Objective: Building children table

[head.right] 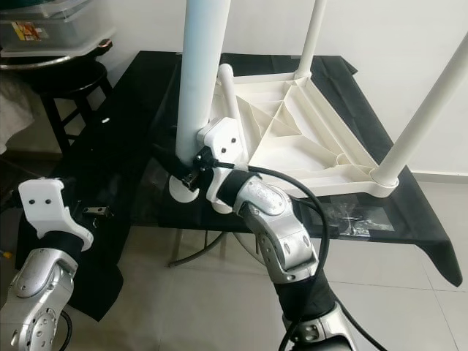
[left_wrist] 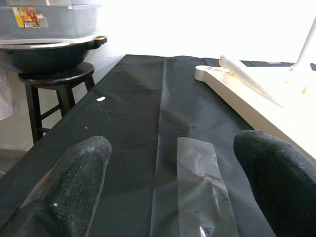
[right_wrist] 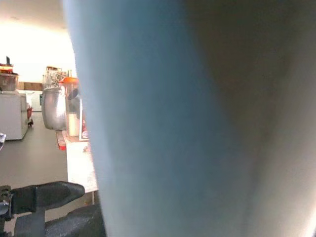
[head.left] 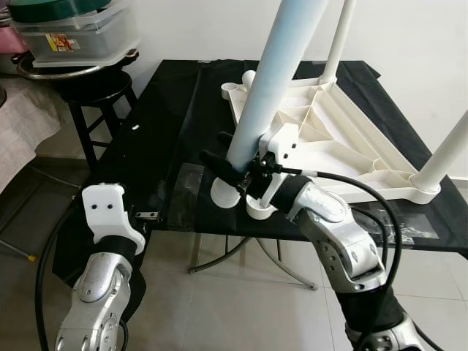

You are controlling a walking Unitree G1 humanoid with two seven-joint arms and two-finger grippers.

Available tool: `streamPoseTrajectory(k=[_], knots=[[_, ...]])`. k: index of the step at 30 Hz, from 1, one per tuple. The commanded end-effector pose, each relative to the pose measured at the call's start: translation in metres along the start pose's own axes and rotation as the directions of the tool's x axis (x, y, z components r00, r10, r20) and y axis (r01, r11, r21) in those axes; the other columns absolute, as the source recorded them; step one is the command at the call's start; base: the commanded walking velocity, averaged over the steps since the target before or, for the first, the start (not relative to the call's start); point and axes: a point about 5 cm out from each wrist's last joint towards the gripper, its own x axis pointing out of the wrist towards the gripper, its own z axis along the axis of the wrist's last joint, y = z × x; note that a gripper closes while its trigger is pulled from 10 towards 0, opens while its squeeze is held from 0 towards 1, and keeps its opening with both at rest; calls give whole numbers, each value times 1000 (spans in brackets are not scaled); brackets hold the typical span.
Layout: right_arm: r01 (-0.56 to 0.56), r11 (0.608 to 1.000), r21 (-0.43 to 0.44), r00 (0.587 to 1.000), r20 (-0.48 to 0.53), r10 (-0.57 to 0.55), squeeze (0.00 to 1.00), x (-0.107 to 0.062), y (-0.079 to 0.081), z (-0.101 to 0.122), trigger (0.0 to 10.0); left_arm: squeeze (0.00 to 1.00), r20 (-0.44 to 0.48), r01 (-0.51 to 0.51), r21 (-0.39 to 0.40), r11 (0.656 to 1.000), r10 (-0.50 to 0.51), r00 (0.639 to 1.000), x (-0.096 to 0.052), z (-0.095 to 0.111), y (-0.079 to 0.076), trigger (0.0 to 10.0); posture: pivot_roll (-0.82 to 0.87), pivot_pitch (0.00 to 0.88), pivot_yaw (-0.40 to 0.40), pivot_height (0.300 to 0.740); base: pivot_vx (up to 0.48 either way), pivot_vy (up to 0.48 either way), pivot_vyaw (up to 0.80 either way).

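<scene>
My right gripper is clamped around the pale blue table leg, low down near its foot, with one black finger wrapped across the near side of the tube. The leg rises steeply, leaning slightly, and its lower end is held free beside a round white socket at the near corner of the upturned white tabletop. In my right wrist view the leg is so close that it is a blurred blue column, so I judge the grip mainly from the head views.

The tabletop lies underside up on a black cloth that covers a work table, its ribbed frame facing the ceiling. Two more white legs already stand in it: one at the far corner and one at the right corner, both tilted a little. A small clear bag lies on the cloth near the right corner, just beside the tabletop's edge; its contents are too small for me to tell.

My left gripper hovers low over the near left part of the cloth, fingers spread wide and gripping nothing, with a strip of clear tape on the cloth between them. A dark wooden stool stands to the left of the table, carrying a pan and stacked plastic containers.
</scene>
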Motion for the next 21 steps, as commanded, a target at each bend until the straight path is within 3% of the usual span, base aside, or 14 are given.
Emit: streamPoseTrajectory(k=[1, 8, 13, 20, 21], knots=[[5, 1000, 15, 1000, 8, -5, 0, 0, -1, 1, 10000, 0, -27, 1, -13, 1000, -1, 1000, 1, -5, 0, 10000, -76, 61, 5, 740, 0, 0, -800], [25, 1000, 12, 1000, 16, -25, 0, 0, -4, 2, 10000, 0, -17, 36, -21, 999, -36, 999, 5, -1, -6, 10000, -71, 57, 11, 740, 34, 0, -114], [2, 1000, 11, 1000, 25, -2, 0, 1, -4, 5, 10000, 0, -15, 37, -24, 999, -37, 999, 6, -1, -6, 10000, -71, 57, 11, 740, 253, 0, -800], [-10, 1000, 2, 1000, 25, 10, 0, 0, -2, 7, 10000, 0, -10, 50, -23, 998, -51, 999, 6, 0, -8, 10000, -65, 55, 14, 740, 260, 0, 0], [-24, 999, -33, 1000, 15, 25, 0, -1, -2, 7, 10000, 0, -9, 54, -22, 998, -54, 999, 6, 0, -8, 10000, -67, 50, 15, 740, 277, 0, 500]])
